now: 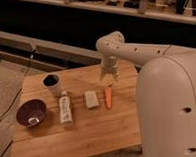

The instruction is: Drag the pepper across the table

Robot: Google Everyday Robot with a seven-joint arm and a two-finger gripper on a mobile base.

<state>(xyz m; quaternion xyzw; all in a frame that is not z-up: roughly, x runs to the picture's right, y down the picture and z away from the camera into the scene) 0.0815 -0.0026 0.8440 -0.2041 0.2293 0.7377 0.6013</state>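
We see the robot's bulky white arm [140, 53] filling the right side and reaching over the far edge of the table [95, 136], a light wooden top with plank grain. Near the table's left edge sits a dark bowl [32, 112]. The gripper [110, 78] hangs from the arm's end, pointing down well above the far tip of the pepper, its fingers spread and holding nothing. A white cup [51, 82] stands behind the bowl, then a white tube [65, 107], then a pale block [91, 99]. The pepper [108, 98], slim and orange, lies flat on the table just right of the block, apart from it
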